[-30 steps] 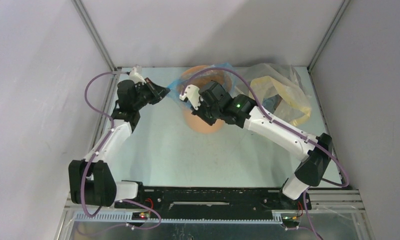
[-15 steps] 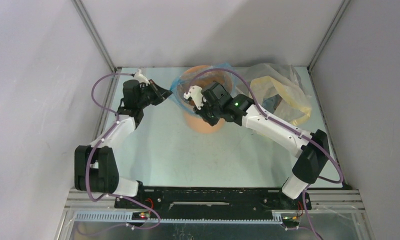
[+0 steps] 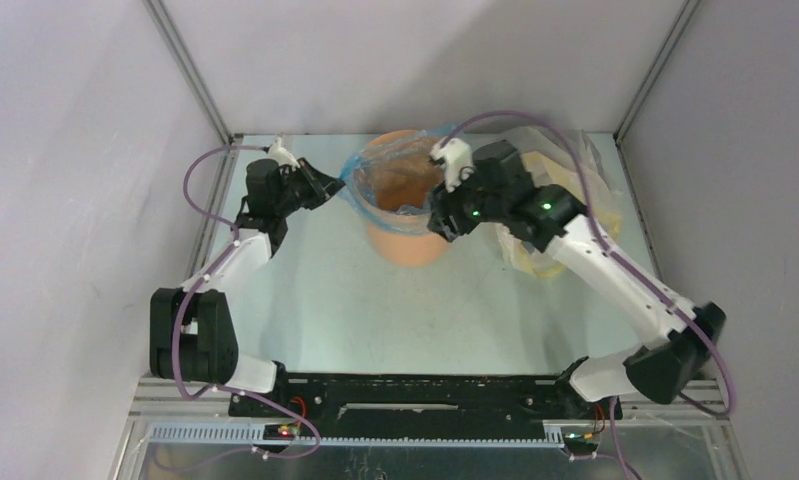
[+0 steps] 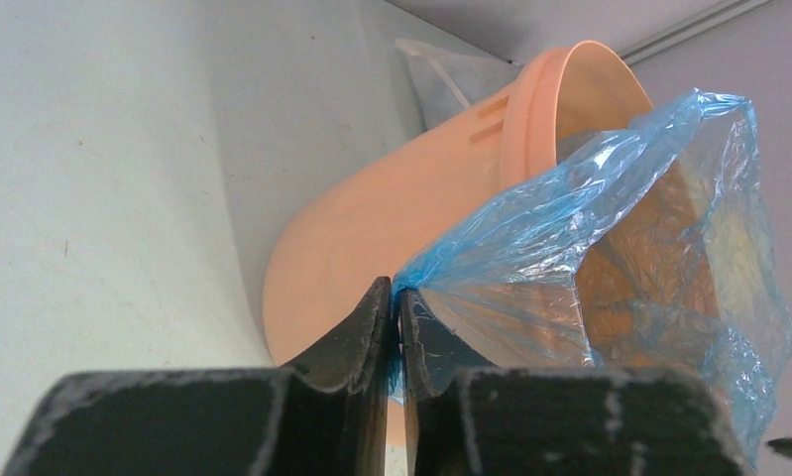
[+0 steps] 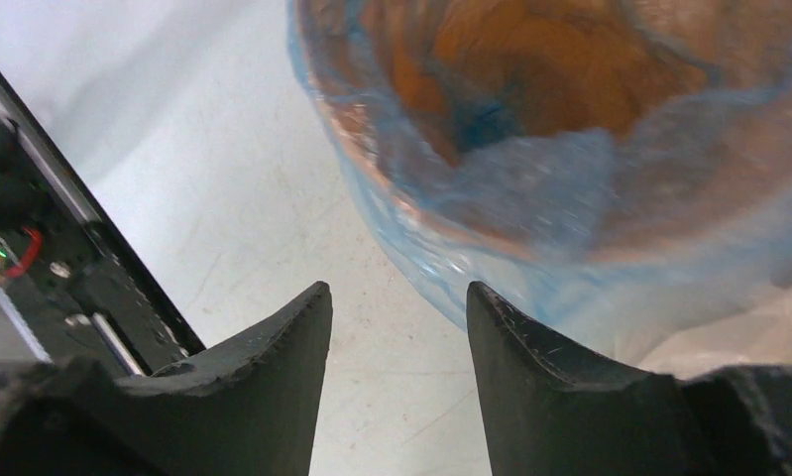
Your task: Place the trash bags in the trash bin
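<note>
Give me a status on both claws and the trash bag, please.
Left claw shut on blue trash bag's edge. Right claw open, empty, beside rim. Bag lines orange trash bin, film over rim. Yellowish clear bag under right arm, not blocking.

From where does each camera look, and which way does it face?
Top external: above and behind the bases, looking down on the table; left arm, right arm show.
Left wrist: beside the trash bin, facing its side; left pincer, shut on trash bag.
Right wrist: above the bin's rim, facing down; open right pincer.
Shared: bin and bag.
</note>
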Controlling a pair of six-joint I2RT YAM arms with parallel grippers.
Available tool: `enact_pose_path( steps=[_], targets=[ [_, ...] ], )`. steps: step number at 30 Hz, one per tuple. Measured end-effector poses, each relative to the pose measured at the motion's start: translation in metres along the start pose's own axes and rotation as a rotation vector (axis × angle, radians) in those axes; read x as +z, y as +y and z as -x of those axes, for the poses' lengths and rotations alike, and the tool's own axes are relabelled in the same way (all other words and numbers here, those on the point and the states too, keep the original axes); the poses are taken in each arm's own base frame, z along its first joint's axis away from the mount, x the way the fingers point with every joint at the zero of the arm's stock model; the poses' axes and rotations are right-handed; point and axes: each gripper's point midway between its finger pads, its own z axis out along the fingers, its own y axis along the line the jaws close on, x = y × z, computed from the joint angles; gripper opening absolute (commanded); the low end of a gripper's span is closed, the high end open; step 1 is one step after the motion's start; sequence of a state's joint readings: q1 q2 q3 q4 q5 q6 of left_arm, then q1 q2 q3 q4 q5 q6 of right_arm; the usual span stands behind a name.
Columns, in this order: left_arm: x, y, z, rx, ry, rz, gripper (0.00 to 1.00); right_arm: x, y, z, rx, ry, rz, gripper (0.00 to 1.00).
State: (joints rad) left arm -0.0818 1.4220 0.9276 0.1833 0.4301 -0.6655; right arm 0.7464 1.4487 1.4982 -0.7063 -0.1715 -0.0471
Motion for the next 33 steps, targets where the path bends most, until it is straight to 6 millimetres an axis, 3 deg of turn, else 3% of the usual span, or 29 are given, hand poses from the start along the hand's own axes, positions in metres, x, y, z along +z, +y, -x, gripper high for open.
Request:
enact_pose_path(
  steps=[5,8,14,18,20,25,33],
  targets=[
    [0.002,0.000,0.001,0.003,-0.005,-0.005,0.16,-0.043,-0.039,0.016,0.196,-0.143,-0.055,0.59],
    [0.002,0.000,0.002,0.004,-0.007,-0.006,0.18,-0.051,-0.060,0.024,0.291,-0.193,-0.097,0.60],
    [0.002,0.000,0.002,0.004,-0.008,-0.006,0.16,-0.030,-0.093,0.022,0.456,-0.162,-0.153,0.49],
    [0.002,0.000,0.002,0.003,-0.008,-0.006,0.04,-0.013,-0.102,0.013,0.519,-0.123,-0.164,0.20],
    [0.002,0.000,0.002,-0.002,-0.008,-0.006,0.01,-0.009,-0.104,0.011,0.547,-0.115,-0.159,0.11],
    [0.003,-0.001,0.002,-0.003,-0.008,-0.006,0.00,-0.009,-0.116,0.007,0.590,-0.134,-0.165,0.09],
    [0.010,0.006,-0.001,-0.012,0.007,0.005,0.00,-0.001,-0.131,-0.027,0.640,-0.078,-0.204,0.18]
  ],
)
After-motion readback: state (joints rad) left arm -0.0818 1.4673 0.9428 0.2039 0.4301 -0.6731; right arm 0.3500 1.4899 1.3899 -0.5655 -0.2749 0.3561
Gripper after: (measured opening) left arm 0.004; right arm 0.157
